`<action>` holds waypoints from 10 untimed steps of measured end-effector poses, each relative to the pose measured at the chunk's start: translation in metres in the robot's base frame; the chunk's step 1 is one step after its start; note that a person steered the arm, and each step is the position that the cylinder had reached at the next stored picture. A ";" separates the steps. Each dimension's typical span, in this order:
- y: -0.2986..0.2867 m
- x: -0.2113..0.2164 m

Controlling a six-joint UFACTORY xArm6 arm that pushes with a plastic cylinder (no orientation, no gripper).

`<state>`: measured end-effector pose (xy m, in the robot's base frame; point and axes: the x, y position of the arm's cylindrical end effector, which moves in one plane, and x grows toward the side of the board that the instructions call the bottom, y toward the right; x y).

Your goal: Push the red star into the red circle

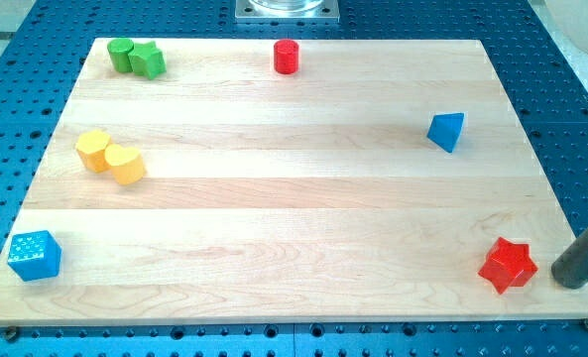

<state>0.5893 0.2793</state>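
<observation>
The red star lies near the board's bottom right corner. The red circle, a short red cylinder, stands at the view's top, near the middle of the far edge. My rod comes in from the right edge and my tip rests just to the right of the red star, a small gap apart from it, at the board's right edge.
A blue triangle sits at the right. Two green blocks touch at the top left. Two yellow blocks touch at the left. A blue cube sits at the bottom left. The wooden board lies on a blue perforated table.
</observation>
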 end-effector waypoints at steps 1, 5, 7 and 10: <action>-0.021 -0.008; -0.091 0.025; -0.224 -0.098; -0.206 -0.070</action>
<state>0.5189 0.0730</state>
